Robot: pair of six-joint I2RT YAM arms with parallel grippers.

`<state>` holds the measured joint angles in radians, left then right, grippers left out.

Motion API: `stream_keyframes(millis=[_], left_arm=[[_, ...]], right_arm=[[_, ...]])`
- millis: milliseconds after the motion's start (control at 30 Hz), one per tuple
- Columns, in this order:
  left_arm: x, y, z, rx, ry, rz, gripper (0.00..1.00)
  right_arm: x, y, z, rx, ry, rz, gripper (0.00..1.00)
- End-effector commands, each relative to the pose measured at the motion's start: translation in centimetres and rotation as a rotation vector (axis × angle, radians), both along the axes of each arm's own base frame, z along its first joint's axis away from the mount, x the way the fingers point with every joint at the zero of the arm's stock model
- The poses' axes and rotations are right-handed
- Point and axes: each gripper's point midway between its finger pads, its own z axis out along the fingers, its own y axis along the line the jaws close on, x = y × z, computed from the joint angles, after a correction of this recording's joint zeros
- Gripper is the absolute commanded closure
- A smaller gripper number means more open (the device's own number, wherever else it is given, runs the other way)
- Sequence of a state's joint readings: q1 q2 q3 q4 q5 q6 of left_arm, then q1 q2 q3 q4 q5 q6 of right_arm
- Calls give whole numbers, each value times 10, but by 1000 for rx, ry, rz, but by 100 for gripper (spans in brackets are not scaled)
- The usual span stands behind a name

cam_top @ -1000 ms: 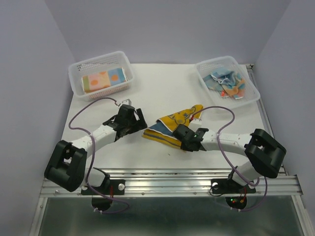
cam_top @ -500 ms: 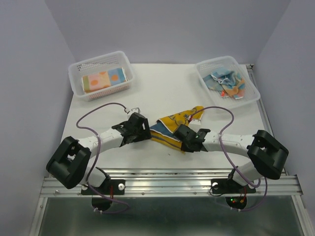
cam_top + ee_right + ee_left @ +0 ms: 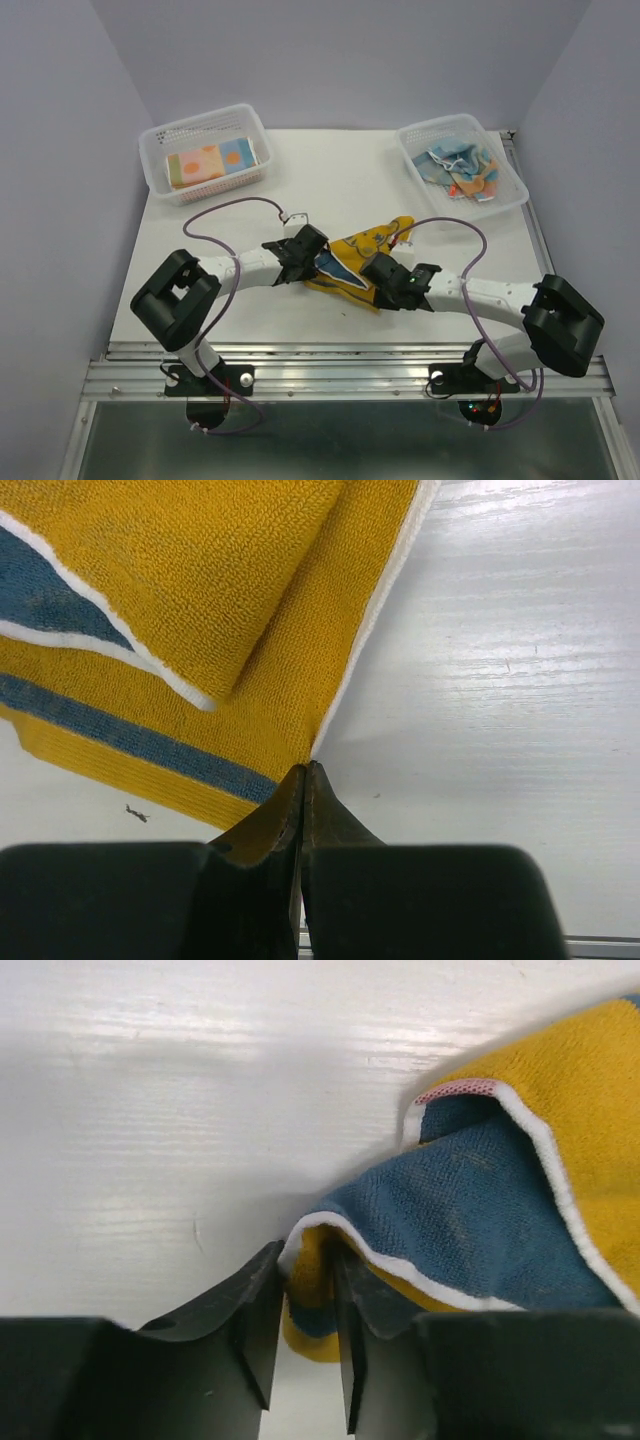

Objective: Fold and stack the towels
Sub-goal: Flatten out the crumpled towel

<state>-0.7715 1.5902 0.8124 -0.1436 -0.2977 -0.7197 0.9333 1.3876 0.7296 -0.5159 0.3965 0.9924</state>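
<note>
A mustard yellow towel (image 3: pixel 356 244) with blue bands and white piping lies crumpled at the table's middle front, between both arms. My left gripper (image 3: pixel 318 262) is at its left edge. In the left wrist view the left gripper (image 3: pixel 308 1260) has a bunched fold of the yellow towel (image 3: pixel 480 1190) pinched between its fingers. My right gripper (image 3: pixel 380 272) sits on the towel's near right part. In the right wrist view the right gripper (image 3: pixel 304 768) is shut, its tips on a corner of the yellow towel (image 3: pixel 250 600). Folded towels (image 3: pixel 205 162) lie in the left basket, and crumpled towels (image 3: pixel 460 168) in the right one.
A white perforated basket (image 3: pixel 152 160) stands at the back left and another basket (image 3: pixel 516 196) at the back right. Purple cables loop over the table beside each arm. The table's metal rail (image 3: pixel 340 365) runs along the near edge.
My left arm swung right to the towel's left edge and its jaws closed on a fold. The right gripper stayed shut and shifted slightly, the towel bunching between the two.
</note>
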Motion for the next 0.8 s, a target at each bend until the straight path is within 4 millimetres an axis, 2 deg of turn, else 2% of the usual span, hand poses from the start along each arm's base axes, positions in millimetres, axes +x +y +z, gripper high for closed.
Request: stream_keyframes(millis=[0, 33, 67, 167, 300, 367, 400, 467, 500, 567, 600, 633, 667, 700, 733, 767], left_arm=[[-49, 29, -48, 168, 214, 17, 77], [-50, 28, -49, 162, 218, 19, 91], [-52, 25, -47, 153, 218, 13, 100], [-54, 19, -38, 120, 201, 10, 100], [-56, 3, 8, -10, 123, -39, 100], [-63, -11, 29, -92, 105, -99, 100], [-65, -19, 55, -172, 57, -132, 100], [-73, -37, 88, -307, 17, -220, 100], [-77, -43, 122, -405, -52, -266, 100], [-91, -57, 163, -555, -101, -369, 100], [-93, -60, 203, -653, -188, -400, 100], [-99, -63, 223, -707, -216, -435, 100], [-101, -62, 259, -773, -288, -457, 100], [-102, -61, 274, -796, -316, -462, 100], [-102, -60, 288, -813, -344, -462, 100], [-102, -58, 298, -825, -366, -457, 100]], right_arm=[[1, -5, 4, 12, -19, 5, 99], [1, -6, 5, 11, -21, 3, 99], [2, -7, 7, 15, -28, -2, 99], [4, -5, 13, 30, -39, 3, 99], [10, 3, 35, 59, -78, 48, 99], [12, 4, 58, 89, -115, 63, 99], [16, 7, 82, 129, -165, 78, 99], [17, 7, 110, 159, -216, 106, 99], [19, 10, 141, 224, -276, 115, 99], [19, 11, 173, 274, -343, 151, 99], [17, 14, 209, 349, -406, 167, 99], [17, 14, 224, 379, -436, 174, 99], [16, 16, 243, 411, -477, 196, 99], [15, 16, 259, 443, -507, 205, 99], [14, 17, 287, 491, -553, 215, 99], [10, 16, 302, 522, -582, 228, 99]])
